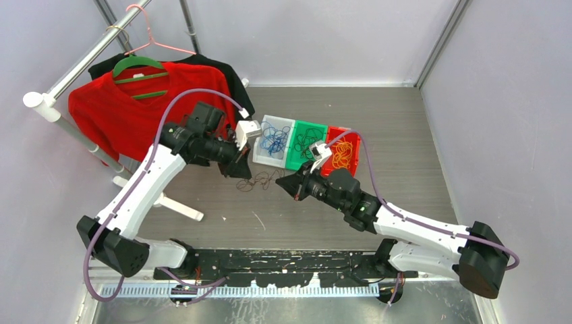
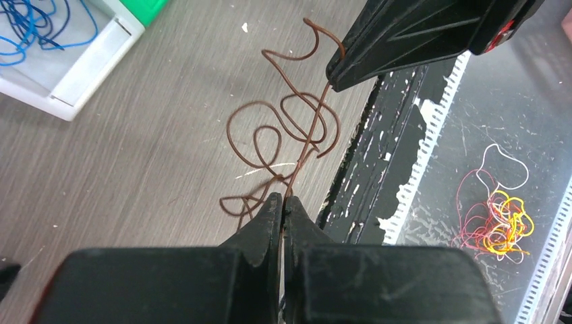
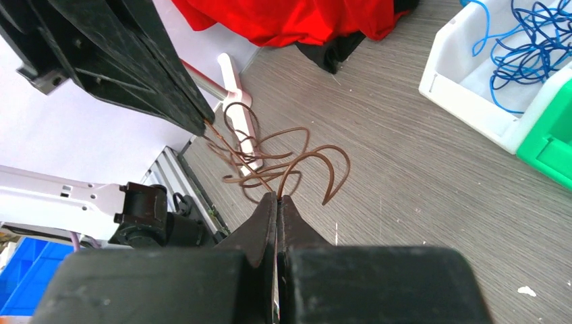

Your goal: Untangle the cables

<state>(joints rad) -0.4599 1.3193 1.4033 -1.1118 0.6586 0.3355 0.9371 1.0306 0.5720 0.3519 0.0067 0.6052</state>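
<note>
A loose tangle of brown cables (image 1: 262, 181) hangs above the grey table between my two grippers. My left gripper (image 1: 244, 173) is shut on one brown strand; in the left wrist view the brown cables (image 2: 297, 128) run straight into its closed tips (image 2: 283, 198). Facing it a short way off, my right gripper (image 1: 283, 183) is shut on another strand of the brown cables (image 3: 283, 158), which enters its tips (image 3: 277, 197). More cables lie sorted in bins: blue cables (image 1: 274, 140), dark cables (image 1: 303, 142), yellow-orange cables (image 1: 342, 154).
A white bin (image 1: 264, 162), a green bin (image 1: 295, 164) and a red bin (image 1: 351, 169) stand in a row behind the grippers. A red shirt (image 1: 128, 111) hangs on a rack at the back left. Stray red, yellow and white wires (image 2: 502, 216) lie beyond the table's near edge.
</note>
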